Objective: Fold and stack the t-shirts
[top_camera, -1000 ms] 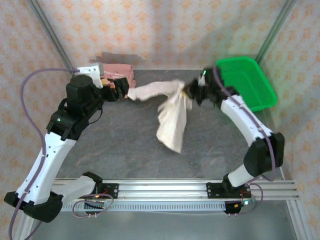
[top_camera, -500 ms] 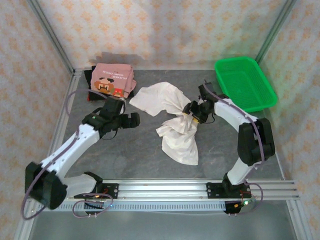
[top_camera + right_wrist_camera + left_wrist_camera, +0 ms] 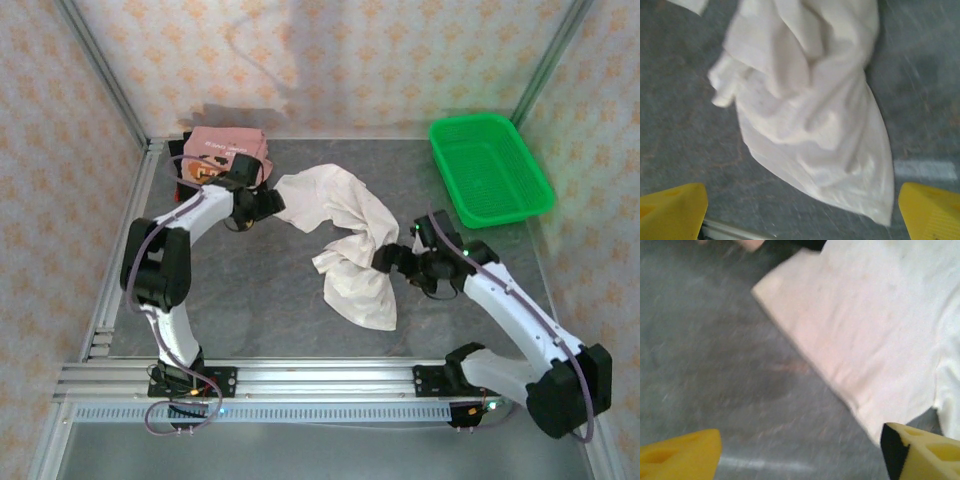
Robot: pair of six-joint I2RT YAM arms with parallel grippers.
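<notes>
An off-white t-shirt (image 3: 345, 235) lies crumpled on the grey table, running from the back middle down toward the front. My left gripper (image 3: 266, 206) is at the shirt's back left edge, open. In the left wrist view its yellow fingertips (image 3: 682, 456) stand wide apart over bare table, with the shirt's hem (image 3: 855, 340) just ahead. My right gripper (image 3: 386, 262) is open beside the shirt's lower right part. The right wrist view has the bunched cloth (image 3: 810, 115) lying just ahead of the open gripper (image 3: 802, 217). A folded pink t-shirt (image 3: 228, 150) sits at the back left corner.
A green plastic basket (image 3: 490, 168) stands at the back right. The patterned walls and metal frame posts close in the table at the back and sides. An aluminium rail (image 3: 320, 380) runs along the near edge. Bare table (image 3: 250, 290) lies left of the shirt.
My right gripper has opened, dropped the off-white shirt and pulled back to the near right. The shirt has settled on the table. My left arm swung to the shirt's back left edge.
</notes>
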